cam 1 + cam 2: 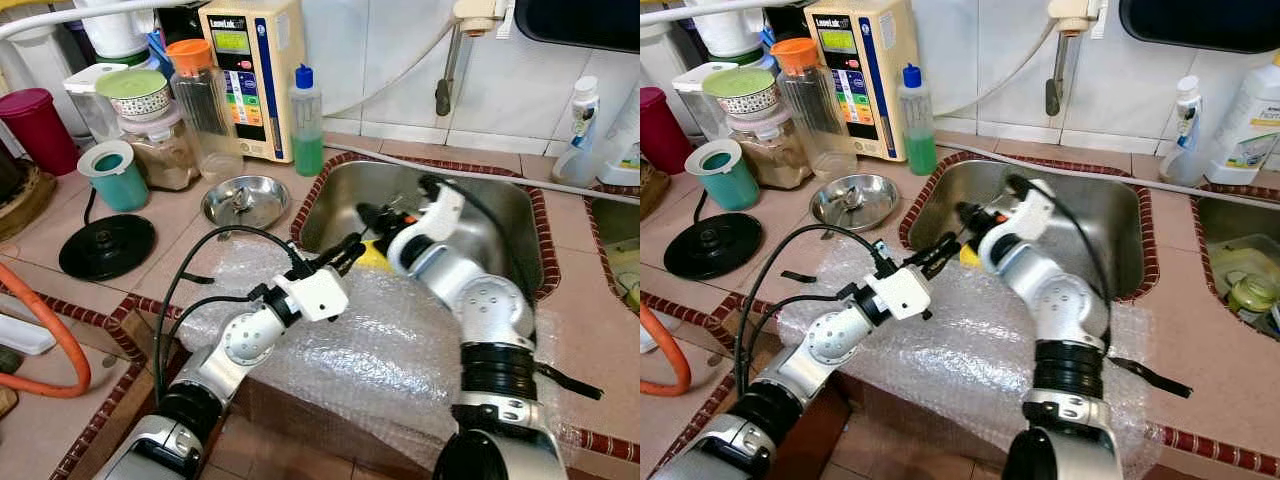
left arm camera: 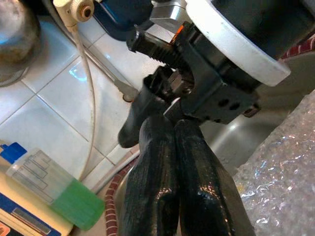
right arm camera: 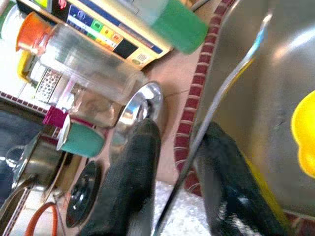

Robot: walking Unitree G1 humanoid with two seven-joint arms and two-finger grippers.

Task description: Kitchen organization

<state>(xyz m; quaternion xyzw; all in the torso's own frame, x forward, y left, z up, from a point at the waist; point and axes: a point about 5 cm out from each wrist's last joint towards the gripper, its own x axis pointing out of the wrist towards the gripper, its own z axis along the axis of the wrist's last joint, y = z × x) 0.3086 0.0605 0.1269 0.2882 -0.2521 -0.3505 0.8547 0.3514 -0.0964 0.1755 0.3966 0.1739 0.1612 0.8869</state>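
My right gripper (image 1: 368,213) reaches over the near-left corner of the steel sink (image 1: 500,215). Its fingers are apart, open, in the right wrist view (image 3: 182,130). A thin metal utensil (image 3: 224,88) runs between them, and I cannot tell what holds it. My left gripper (image 1: 352,250) is shut, its fingers (image 2: 152,147) pressed together, tips just below the right gripper. A yellow thing (image 1: 374,256) lies in the sink beside both grippers, partly hidden. Bubble wrap (image 1: 380,340) covers the counter under both arms.
Left of the sink stand a steel bowl (image 1: 245,200), a green soap bottle (image 1: 306,125), a water appliance (image 1: 250,70), jars, a teal cup (image 1: 113,175) and a black lid (image 1: 105,245). An orange hose (image 1: 60,340) curves at the left. A spray bottle (image 1: 580,130) stands right.
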